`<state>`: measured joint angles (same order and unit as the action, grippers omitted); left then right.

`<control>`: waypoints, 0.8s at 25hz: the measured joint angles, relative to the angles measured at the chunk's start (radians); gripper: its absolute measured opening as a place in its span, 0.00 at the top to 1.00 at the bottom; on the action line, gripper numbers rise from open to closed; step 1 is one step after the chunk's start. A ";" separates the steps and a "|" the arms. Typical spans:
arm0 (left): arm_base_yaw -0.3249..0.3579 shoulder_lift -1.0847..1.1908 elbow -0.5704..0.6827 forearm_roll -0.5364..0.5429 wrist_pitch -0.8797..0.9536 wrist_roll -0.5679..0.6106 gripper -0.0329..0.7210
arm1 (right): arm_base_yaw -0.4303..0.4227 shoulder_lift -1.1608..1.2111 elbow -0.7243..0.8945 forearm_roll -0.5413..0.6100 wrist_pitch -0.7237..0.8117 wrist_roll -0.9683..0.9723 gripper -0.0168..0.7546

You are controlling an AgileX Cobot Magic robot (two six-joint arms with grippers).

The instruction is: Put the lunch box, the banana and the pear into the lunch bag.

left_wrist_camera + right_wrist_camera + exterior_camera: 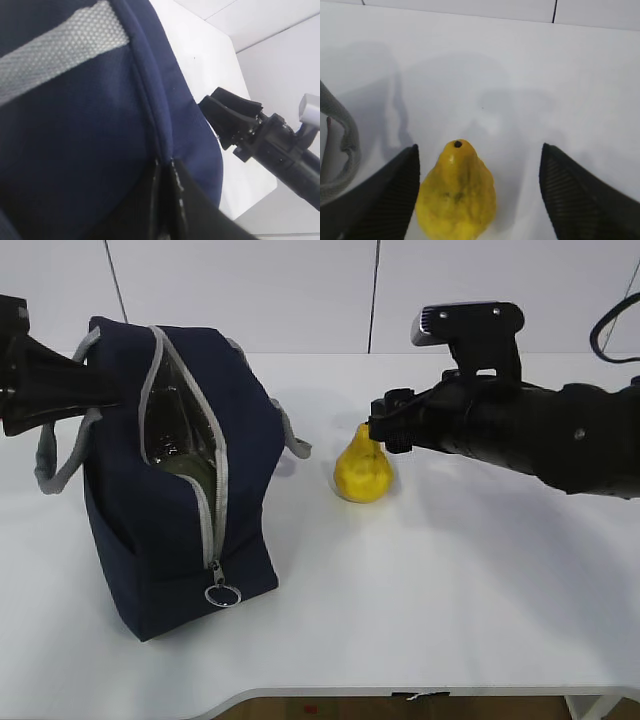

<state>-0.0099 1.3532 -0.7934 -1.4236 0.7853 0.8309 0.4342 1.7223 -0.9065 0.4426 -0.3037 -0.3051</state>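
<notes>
A white counter (pixel 450 590) seen from the front. At the 9 o'clock edge, the left arm reaches in to the back of the lunch bag (pixel 175 490); in the left wrist view its left end effector (pixel 167 172) has its fingers together, pinching the bag's navy fabric edge. The bag stands upright at 9 o'clock, zipper undone and mouth gaping, a shiny lining inside, contents unclear. A metal pull ring (pixel 222 594) hangs at its lower front, and a grey handle (pixel 292 435) droops toward the middle. Just past centre, at about 3 o'clock from the bag, the pear (pixel 363 471) sits upright on the counter, outside the bag. From 3 o'clock the right arm comes in; its right end effector (pixel 477 192) is spread apart, one finger either side of the pear, not clamped
</notes>
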 joint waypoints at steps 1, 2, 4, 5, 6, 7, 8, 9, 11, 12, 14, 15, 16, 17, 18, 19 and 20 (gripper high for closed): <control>0.000 0.000 0.000 0.000 0.000 0.000 0.96 | 0.000 0.012 -0.002 -0.002 -0.012 0.011 0.22; 0.000 0.000 0.000 0.000 0.000 0.000 0.96 | 0.000 0.023 -0.006 -0.002 -0.023 0.025 0.22; 0.000 0.000 0.000 0.000 0.000 0.000 0.96 | 0.000 0.047 -0.016 -0.008 -0.032 0.042 0.22; 0.000 0.000 0.000 0.000 0.000 0.000 0.96 | 0.000 0.060 -0.021 -0.008 -0.036 0.046 0.22; 0.000 0.000 0.000 0.000 -0.002 0.000 0.96 | 0.000 0.074 -0.029 -0.010 -0.043 0.053 0.22; 0.000 0.000 0.000 0.000 -0.004 0.000 0.96 | 0.000 0.083 -0.040 -0.021 -0.048 0.065 0.22; 0.000 0.000 0.000 0.000 -0.008 0.000 0.96 | 0.000 0.094 -0.050 -0.040 -0.051 0.080 0.22; 0.000 0.000 0.000 0.000 -0.007 0.000 0.96 | 0.000 0.102 -0.059 -0.062 -0.053 0.104 0.22; 0.000 0.000 0.000 0.000 -0.007 0.000 0.96 | 0.000 0.115 -0.080 -0.115 -0.055 0.158 0.22; 0.000 0.000 0.000 0.000 -0.007 0.000 0.96 | 0.000 0.122 -0.088 -0.132 -0.058 0.177 0.22; 0.000 0.000 0.000 0.000 -0.007 0.000 0.96 | 0.000 0.135 -0.104 -0.144 -0.058 0.204 0.22; 0.000 0.000 0.000 0.000 -0.007 0.000 0.96 | 0.000 0.143 -0.109 -0.149 -0.060 0.210 0.22; 0.000 0.000 0.000 0.000 -0.008 0.000 0.96 | 0.000 0.152 -0.109 -0.151 -0.060 0.219 0.22; 0.000 0.000 0.000 0.000 -0.008 0.000 0.96 | 0.000 0.163 -0.111 -0.153 -0.060 0.228 0.22; 0.000 0.000 0.000 0.000 -0.008 0.000 0.96 | 0.000 0.173 -0.111 -0.155 -0.064 0.231 0.22; 0.000 0.000 0.000 0.000 -0.008 0.000 0.96 | 0.000 0.184 -0.111 -0.155 -0.068 0.235 0.22; 0.000 0.000 0.000 0.000 -0.008 0.000 0.96 | 0.000 0.195 -0.111 -0.156 -0.073 0.235 0.22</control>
<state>-0.0099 1.3532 -0.7934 -1.4236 0.7771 0.8309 0.4342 1.9175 -1.0171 0.2865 -0.3763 -0.0702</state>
